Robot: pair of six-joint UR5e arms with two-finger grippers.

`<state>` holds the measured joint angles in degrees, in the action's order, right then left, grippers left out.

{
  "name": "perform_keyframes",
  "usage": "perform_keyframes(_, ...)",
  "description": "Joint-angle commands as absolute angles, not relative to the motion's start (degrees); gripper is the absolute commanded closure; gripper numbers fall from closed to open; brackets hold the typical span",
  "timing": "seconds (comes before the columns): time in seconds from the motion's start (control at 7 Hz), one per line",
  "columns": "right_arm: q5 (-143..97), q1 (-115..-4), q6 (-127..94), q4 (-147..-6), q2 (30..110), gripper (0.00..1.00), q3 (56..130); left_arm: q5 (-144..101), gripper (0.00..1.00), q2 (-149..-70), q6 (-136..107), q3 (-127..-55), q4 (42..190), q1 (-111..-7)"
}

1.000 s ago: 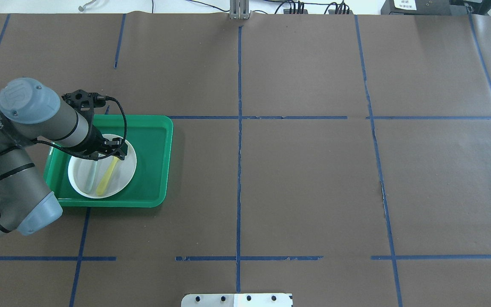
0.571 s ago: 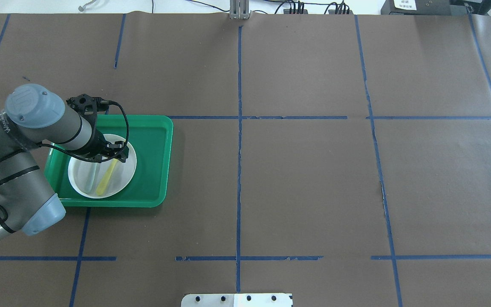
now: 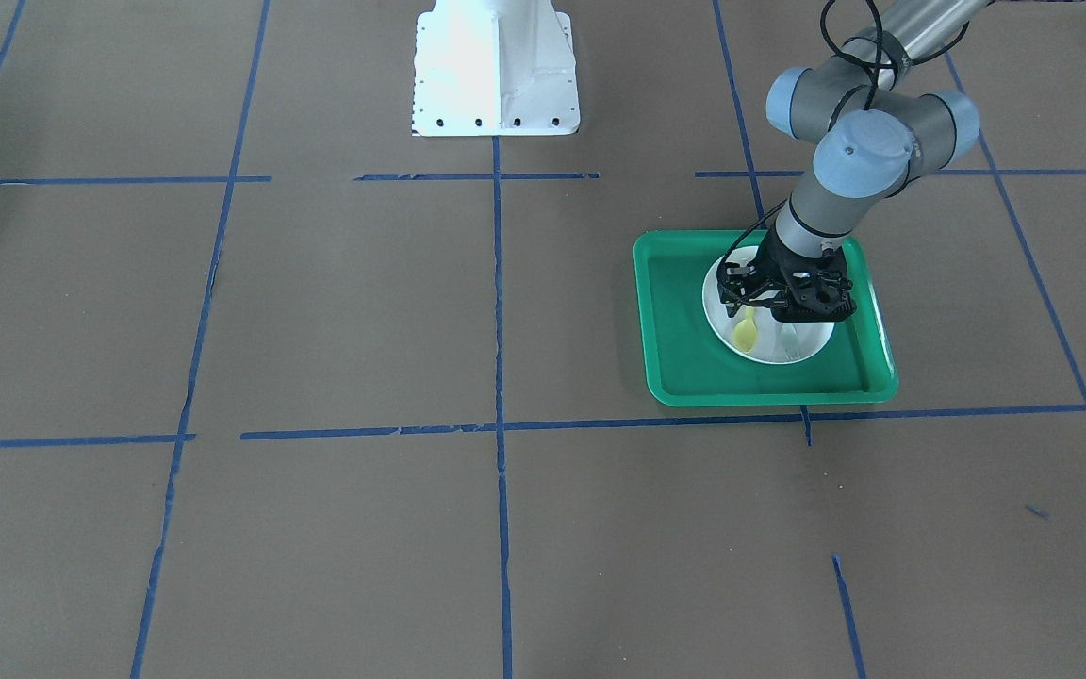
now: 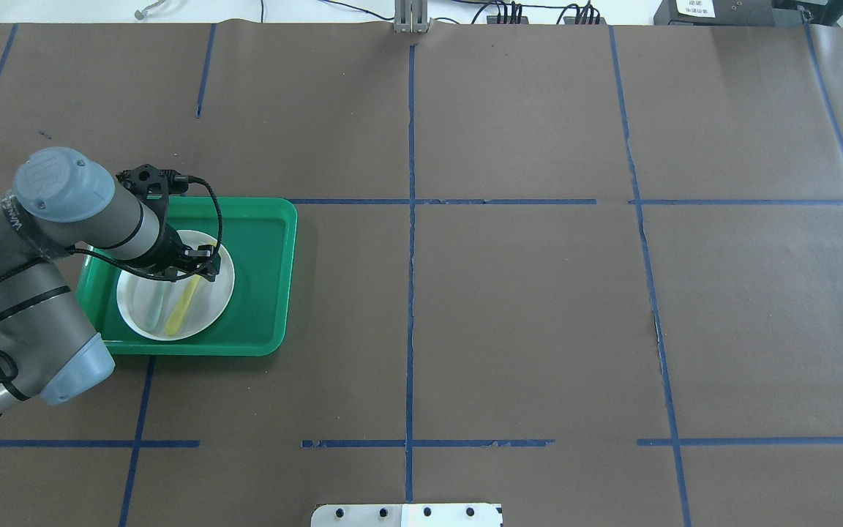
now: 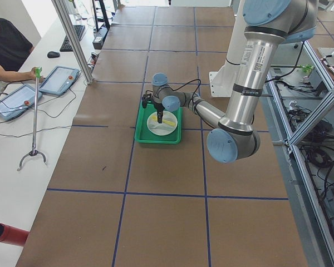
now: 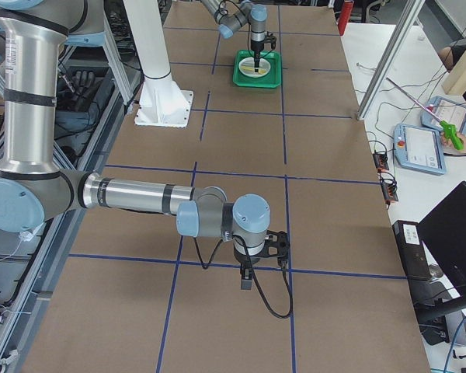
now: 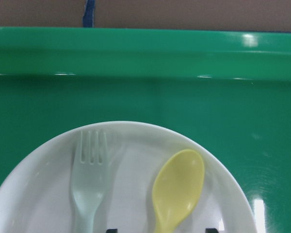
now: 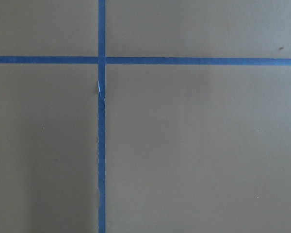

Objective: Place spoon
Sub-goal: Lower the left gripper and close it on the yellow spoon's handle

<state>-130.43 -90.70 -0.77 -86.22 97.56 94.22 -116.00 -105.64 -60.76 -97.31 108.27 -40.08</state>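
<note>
Since the yellow spoon [image 7: 178,187] lies flat on the white plate [image 7: 34,194], just beside the pale fork [image 7: 89,184], I judge it still to be picked up. My left fingers [image 4: 208,272] stand spread either side of its handle, gripping nothing, so I should close them to grasp it. One spoon, one fork, one plate, one green tray [image 7: 136,53]. Whether my right fingers [image 6: 246,281] are spread I cannot tell.

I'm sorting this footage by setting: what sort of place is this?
Probably a robotics lab: a brown paper-covered table gridded with blue tape, a grey-and-blue robot arm, and teal-cased tablets on a white side bench.
</note>
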Motion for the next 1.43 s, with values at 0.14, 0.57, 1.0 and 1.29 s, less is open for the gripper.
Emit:
perform_keyframes(0.14,-130.4,-90.7,-0.8,-86.2,97.6,0.0,94.2,-116.0,0.33,-105.5,-60.7,-96.5,109.8,-39.2)
perform_keyframes(0.57,-130.4,-90.7,-0.8,-86.2,97.6,0.0,94.2,-116.3,0.45,-105.4,-60.7,-96.3,111.0,-39.1)
perform_keyframes(1.0,-130.4,-90.7,-0.8,-86.2,97.6,0.0,94.2,-116.4,0.72,-104.8,-60.5,-97.4,110.9,-39.4)
perform_keyframes(1.29,-130.4,-90.7,-0.8,-86.2,97.6,0.0,94.2,-116.5,0.81,-104.7,-60.4,-97.7,110.8,-39.5)
